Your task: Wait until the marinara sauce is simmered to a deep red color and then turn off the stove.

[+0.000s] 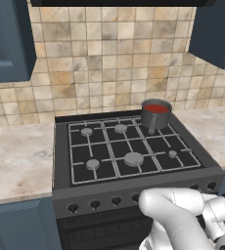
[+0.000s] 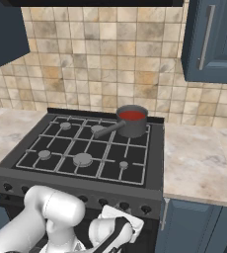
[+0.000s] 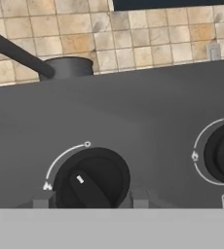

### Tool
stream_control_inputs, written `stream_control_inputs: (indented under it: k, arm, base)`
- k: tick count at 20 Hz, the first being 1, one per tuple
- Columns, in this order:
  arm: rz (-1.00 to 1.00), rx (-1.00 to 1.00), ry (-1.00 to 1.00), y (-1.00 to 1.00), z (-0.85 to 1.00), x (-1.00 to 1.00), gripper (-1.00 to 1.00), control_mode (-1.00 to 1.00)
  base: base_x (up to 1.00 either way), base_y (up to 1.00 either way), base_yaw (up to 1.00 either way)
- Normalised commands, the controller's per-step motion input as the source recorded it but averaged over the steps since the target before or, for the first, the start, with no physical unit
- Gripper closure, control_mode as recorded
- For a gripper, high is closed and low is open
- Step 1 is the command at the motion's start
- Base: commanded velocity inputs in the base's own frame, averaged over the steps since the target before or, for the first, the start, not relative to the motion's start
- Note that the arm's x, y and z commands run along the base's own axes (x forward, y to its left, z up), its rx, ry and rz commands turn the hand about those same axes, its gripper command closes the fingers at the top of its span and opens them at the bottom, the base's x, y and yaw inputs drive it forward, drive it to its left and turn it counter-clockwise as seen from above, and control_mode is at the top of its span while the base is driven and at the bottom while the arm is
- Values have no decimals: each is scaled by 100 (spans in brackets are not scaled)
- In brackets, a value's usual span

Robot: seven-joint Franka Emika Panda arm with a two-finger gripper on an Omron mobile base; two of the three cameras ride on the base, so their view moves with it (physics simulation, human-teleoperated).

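The marinara sauce (image 1: 156, 108) (image 2: 132, 115) is a red round surface in a small grey saucepan (image 1: 156, 117) (image 2: 133, 126) on the back right burner of the stove (image 1: 60, 166) (image 2: 155, 163). In the hand view the saucepan (image 3: 67, 68) and its dark handle rise above the stove's grey front panel (image 3: 133, 107). My gripper (image 3: 90, 202) is low at that front panel, shut on a black knob (image 3: 92, 180), one fingertip on each side. The knob's white mark points up and to the left, between the flame sign and the small circle.
A second black knob (image 3: 223, 153) sits to the right of the held one. Pale stone counters (image 1: 16, 161) (image 2: 204, 163) flank the stove. Blue cabinets (image 1: 7, 39) (image 2: 214, 39) hang above, with a tiled wall behind.
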Motion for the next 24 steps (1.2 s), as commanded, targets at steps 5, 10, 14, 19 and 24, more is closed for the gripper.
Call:
stream_control_inputs:
  k: [5,10,14,19,24]
  arm:
    - [-15,13,5,0,0,0,100,-100]
    - [-6,17,1,0,0,0,100,-100]
    - [0,20,0,0,0,0,100,-100]
    - [0,20,0,0,0,0,100,-100]
    - [0,21,0,-3,0,0,100,-100]
  base:
    - [0,0,0]
    - [0,0,0]
    - [0,0,0]
    - [0,0,0]
    - [0,0,0]
